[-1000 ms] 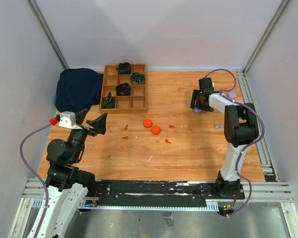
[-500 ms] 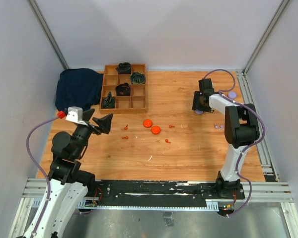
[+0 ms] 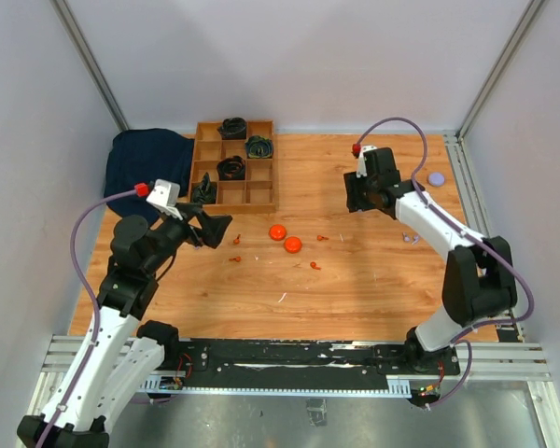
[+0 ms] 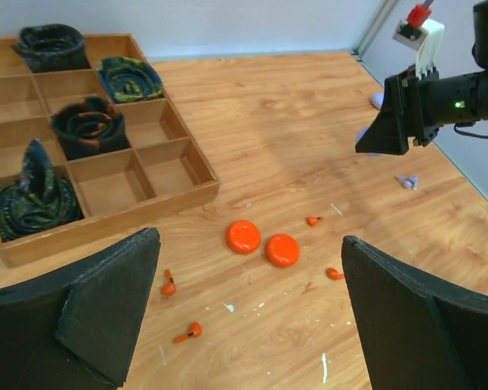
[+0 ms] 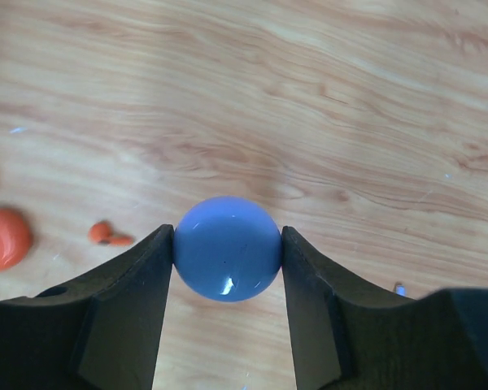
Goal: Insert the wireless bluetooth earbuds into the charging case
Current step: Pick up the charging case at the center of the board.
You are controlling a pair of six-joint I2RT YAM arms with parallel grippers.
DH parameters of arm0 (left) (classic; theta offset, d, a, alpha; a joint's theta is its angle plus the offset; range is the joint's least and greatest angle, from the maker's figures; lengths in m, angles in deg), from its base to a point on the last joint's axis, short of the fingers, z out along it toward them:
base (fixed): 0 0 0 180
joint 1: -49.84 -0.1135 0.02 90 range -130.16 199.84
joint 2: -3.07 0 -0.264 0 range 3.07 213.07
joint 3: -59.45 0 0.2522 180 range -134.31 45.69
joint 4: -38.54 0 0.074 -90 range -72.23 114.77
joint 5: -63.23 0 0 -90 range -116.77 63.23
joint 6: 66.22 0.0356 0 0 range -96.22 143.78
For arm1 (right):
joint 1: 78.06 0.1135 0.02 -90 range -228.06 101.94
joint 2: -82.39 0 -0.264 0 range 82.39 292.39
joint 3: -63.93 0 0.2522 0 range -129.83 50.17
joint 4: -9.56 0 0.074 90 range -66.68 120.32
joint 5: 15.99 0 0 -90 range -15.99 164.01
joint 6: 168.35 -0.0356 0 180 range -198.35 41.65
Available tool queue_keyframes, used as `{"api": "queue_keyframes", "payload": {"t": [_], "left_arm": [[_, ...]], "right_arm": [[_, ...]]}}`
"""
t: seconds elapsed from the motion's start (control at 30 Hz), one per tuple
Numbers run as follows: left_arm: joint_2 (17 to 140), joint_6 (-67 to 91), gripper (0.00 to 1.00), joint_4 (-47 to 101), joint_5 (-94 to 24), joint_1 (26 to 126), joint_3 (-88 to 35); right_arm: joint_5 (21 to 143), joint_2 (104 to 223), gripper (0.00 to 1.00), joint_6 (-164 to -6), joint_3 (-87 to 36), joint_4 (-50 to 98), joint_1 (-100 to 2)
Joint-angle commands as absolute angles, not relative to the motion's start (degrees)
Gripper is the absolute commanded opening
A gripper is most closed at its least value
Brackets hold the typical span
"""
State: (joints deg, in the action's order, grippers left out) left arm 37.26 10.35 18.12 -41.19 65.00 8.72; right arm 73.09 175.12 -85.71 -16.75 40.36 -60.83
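Observation:
My right gripper (image 5: pixel 226 253) is shut on a round lilac-blue charging case (image 5: pixel 226 248), held above the wood toward the back right (image 3: pixel 357 198). A second lilac disc (image 3: pixel 436 178) lies at the far right edge. Two orange discs (image 3: pixel 277 231) (image 3: pixel 292 245) sit mid-table. Several orange earbuds lie around them: (image 4: pixel 169 284), (image 4: pixel 189 331), (image 4: pixel 313 219), (image 4: pixel 333 274). Pale lilac earbuds (image 3: pixel 409 239) lie right of centre. My left gripper (image 4: pixel 249 242) hangs open to the left of the orange discs, holding nothing.
A wooden compartment tray (image 3: pixel 259 193) with dark rolled items stands at the back left, beside a dark blue cloth (image 3: pixel 145 166). Metal frame rails (image 3: pixel 476 205) run along the table's right edge.
My right gripper closed on the lilac-blue case and lifted it. My left arm swung forward toward the orange earbuds, still open.

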Motion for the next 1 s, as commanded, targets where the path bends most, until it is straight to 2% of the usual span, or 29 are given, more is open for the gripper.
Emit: {"api": "queue_keyframes", "payload": {"t": [0.0,0.27,0.47,0.73,0.97], "left_arm": [[40.1,8.0,0.99,16.7,-48.2,65.4,6.1],[47.7,4.2,0.98,17.8,-59.7,65.4,4.1],[52.5,1.8,0.96,18.8,-67.5,65.5,3.2],[56.9,-5.0,0.93,25.4,-72.1,67.4,5.1],[60.6,-6.7,0.83,26.9,-72.4,70.4,5.3]], "right_arm": [[75.6,167.7,0.47,-78.0,-14.5,43.7,-55.6],[75.8,157.7,0.48,-66.5,-13.6,45.9,-43.1],[75.8,155.3,0.48,-58.0,-14.7,47.1,-34.8],[73.9,154.6,0.47,-48.4,-15.8,47.7,-24.1],[74.2,155.0,0.47,-44.6,-17.2,46.1,-18.8]]}}
